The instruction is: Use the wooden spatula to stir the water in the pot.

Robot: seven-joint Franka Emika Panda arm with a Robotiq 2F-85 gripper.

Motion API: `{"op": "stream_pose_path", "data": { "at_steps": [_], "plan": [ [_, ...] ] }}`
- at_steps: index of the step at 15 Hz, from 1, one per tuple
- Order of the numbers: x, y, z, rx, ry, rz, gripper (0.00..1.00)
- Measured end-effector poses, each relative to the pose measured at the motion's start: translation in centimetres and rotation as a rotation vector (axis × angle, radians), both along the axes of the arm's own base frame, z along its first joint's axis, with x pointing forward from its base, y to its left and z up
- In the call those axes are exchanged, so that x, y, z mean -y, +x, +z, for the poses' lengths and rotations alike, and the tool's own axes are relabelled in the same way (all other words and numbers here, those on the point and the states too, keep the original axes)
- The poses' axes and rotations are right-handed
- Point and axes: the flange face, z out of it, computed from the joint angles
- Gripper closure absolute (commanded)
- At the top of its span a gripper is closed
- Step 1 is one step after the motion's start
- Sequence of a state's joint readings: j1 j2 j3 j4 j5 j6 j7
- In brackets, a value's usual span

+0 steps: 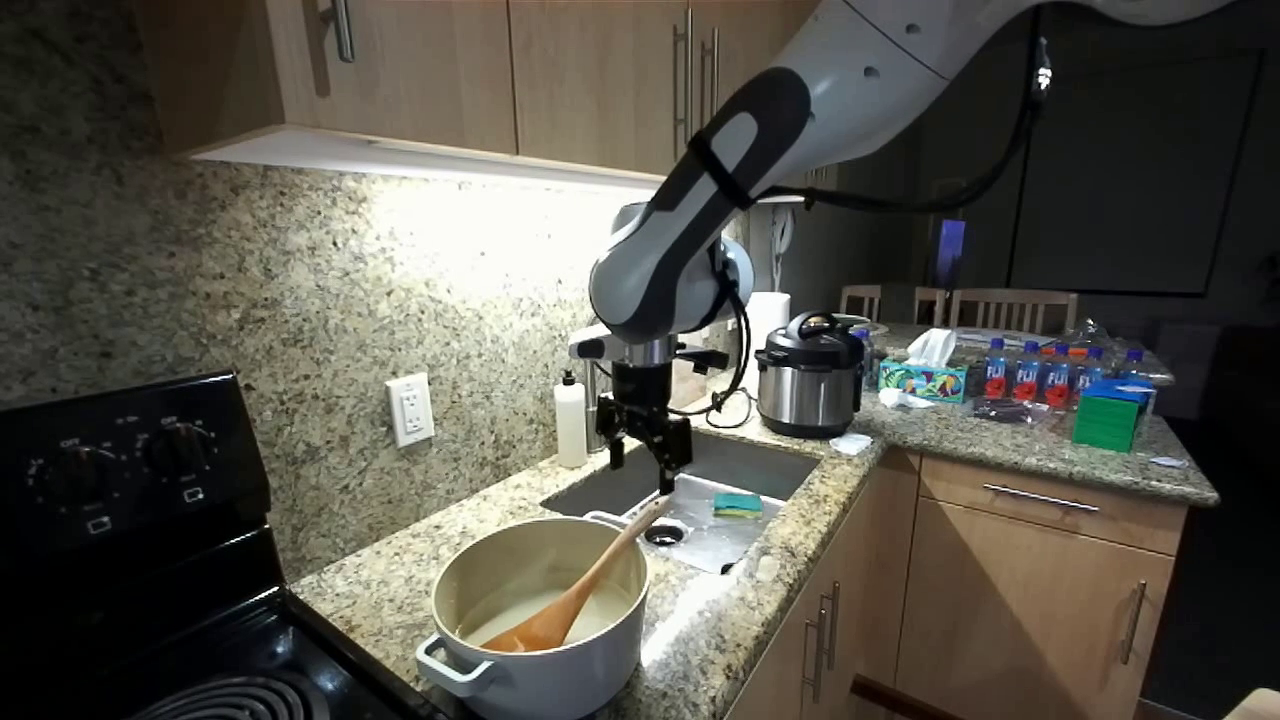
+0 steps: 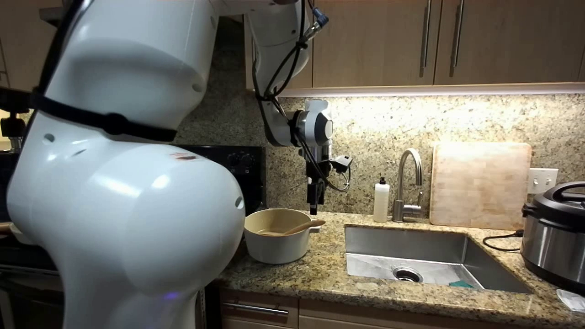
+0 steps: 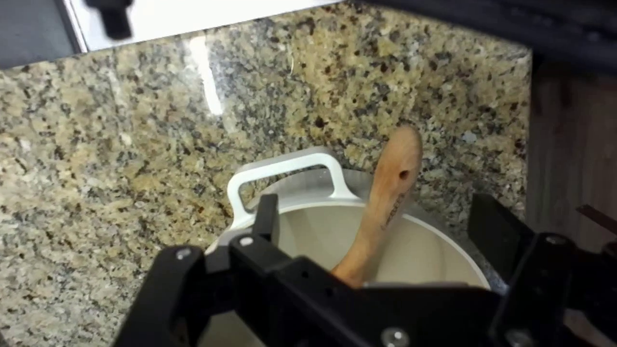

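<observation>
"Wooden spatula [image 1: 585, 592]: where does it sit?"

"In the pot [image 1: 590, 675], tilted, blade down inside, handle slanting over the rim toward the sink [image 2: 411, 242]. The wood is light brown and smooth, with a small hole near its rounded end and dark lettering below."

"And the gripper [image 1: 642, 472]?"

"Above the handle. In the wrist view its black fingers [image 3: 268, 217] stand well apart, with nothing gripped."

"What's underneath it all?"

"Speckled stone countertop [image 1: 385, 590], tan, grey and black, polished enough to throw back white streaks. A matching backsplash [image 1: 330, 300] glows under pale wood cabinets [image 2: 365, 45] with long metal bar handles."

"Tell me about that pot."

"Wide, round, off-white outside and cream within, with squared loop handles. Inside, the water [image 1: 510, 612] shows only faintly, pale around the blade."

"Its neighbours?"

"Just beside it, a glossy black stove [image 1: 140, 490] with a coil burner [image 1: 240, 703]; across from that, the square-cornered steel sink, a green-and-yellow sponge [image 1: 737, 503] lying in it. Behind the sink a wooden board [image 2: 480, 183] stands against the backsplash. Farther along stands a rounded steel-and-black cooker [image 1: 810, 395]."

"And the room?"

"Dim beyond the far counter [image 1: 950, 430], where slatted wooden chairs [image 1: 1010, 295] show."
</observation>
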State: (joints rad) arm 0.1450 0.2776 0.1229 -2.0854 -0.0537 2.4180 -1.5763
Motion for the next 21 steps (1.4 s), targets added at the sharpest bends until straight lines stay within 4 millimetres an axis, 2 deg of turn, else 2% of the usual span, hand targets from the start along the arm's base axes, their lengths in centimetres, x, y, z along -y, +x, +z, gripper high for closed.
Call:
{"op": "stream_pose_path", "data": {
  "at_steps": [3, 7, 13, 14, 15, 21],
  "plan": [
    [0.5, -0.3, -1.1, -0.056, 0.007, -0.037, 0.00],
    [0.2, -0.6, -2.1, -0.096, 0.019, -0.061, 0.00],
    [0.3, -0.5, -3.4, -0.119, 0.015, -0.191, 0.00],
    [0.4, -0.4, -3.5, -0.120, 0.015, -0.204, 0.25],
    [0.5, -0.4, -3.5, -0.120, 0.014, -0.215, 0.26],
    [0.6, 0.2, -3.2, -0.110, 0.013, -0.226, 0.66]
  ]
}}
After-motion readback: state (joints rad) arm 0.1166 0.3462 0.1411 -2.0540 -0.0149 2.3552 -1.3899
